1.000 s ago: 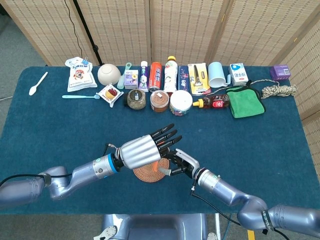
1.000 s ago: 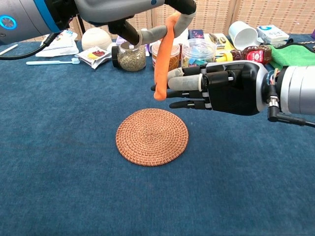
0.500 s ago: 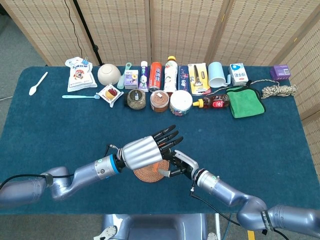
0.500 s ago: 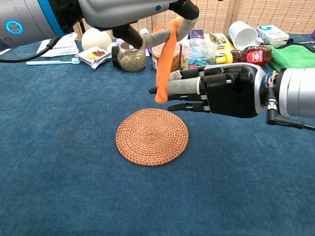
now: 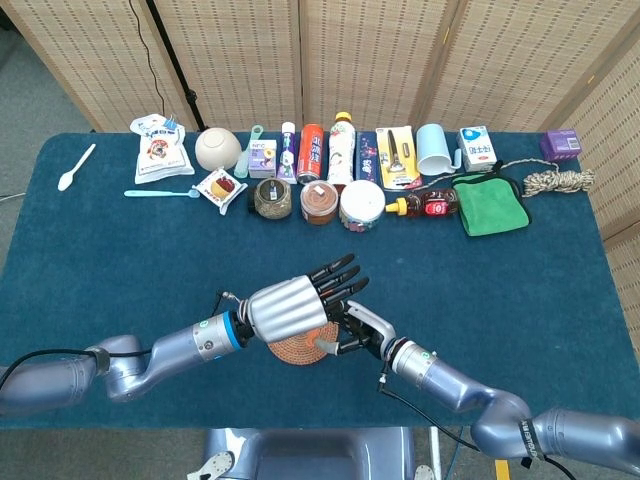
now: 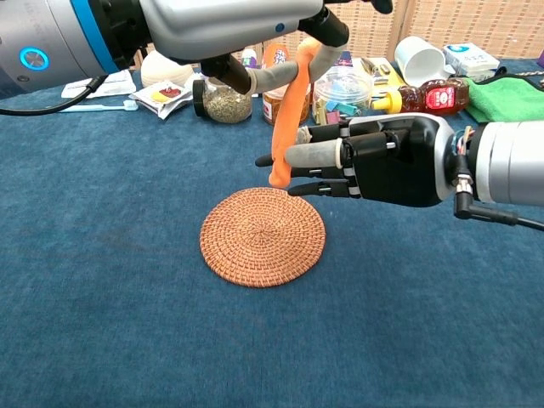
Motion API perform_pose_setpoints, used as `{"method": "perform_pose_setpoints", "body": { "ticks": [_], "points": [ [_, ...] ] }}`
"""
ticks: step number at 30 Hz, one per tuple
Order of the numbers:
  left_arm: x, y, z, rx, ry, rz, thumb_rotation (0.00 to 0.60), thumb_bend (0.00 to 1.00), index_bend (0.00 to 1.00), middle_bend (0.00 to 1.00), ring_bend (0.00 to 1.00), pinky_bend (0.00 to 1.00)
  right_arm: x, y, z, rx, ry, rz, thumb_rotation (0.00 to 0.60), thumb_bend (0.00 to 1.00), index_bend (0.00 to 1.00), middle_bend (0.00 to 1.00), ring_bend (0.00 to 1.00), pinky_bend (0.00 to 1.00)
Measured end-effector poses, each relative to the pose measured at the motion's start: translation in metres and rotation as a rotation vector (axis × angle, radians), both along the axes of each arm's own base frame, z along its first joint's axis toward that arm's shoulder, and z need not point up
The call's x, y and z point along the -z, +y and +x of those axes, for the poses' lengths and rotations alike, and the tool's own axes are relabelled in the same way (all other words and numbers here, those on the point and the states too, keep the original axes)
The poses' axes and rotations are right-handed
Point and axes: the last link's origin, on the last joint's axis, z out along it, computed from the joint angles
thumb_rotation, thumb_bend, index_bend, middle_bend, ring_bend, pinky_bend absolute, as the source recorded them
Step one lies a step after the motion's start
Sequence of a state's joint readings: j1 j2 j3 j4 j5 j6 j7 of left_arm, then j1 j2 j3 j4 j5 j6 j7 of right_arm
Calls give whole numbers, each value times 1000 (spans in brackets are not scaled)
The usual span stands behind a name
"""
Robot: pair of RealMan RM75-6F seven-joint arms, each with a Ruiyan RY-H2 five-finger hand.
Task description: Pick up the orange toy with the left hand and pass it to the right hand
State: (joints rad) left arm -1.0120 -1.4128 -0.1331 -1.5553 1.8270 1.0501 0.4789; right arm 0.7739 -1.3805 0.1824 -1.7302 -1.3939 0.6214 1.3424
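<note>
Orange toy [image 6: 287, 127] hangs upright above the woven mat [image 6: 263, 235], pinched at its top by your left hand [image 6: 229, 25], and it has sunk a little toward the mat over the last second. Your right hand [image 6: 374, 157] has slid in from the mat's right, its fingers [image 6: 313, 155] extended and well apart, holding nothing though now touching the toy's lower half. Judging by this, the handover is close, but you haven't closed the right-hand grip yet.

The left hand [image 6: 229, 25] is raised above the tabletop, its fingers closed in a pinch. The right hand [image 6: 374, 157] reaches in from the right, just beside it and lower, with fingers [image 6: 310, 155] stretched out sideways.
</note>
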Motion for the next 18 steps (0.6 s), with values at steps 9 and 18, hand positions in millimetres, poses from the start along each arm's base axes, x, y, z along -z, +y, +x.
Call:
{"method": "perform_pose_setpoints", "body": {
  "ticks": [9,18],
  "points": [
    [5,-2,1,1,6,-7,600,503,663,144,87,32,0,0,-1,2,4,0,600,372,467,189,55,23],
    [10,0,2,-4,15,-2,600,503,663,144,87,32,2,0,-1,-2,12,7,600,372,448,175,51,23]
  ]
}}
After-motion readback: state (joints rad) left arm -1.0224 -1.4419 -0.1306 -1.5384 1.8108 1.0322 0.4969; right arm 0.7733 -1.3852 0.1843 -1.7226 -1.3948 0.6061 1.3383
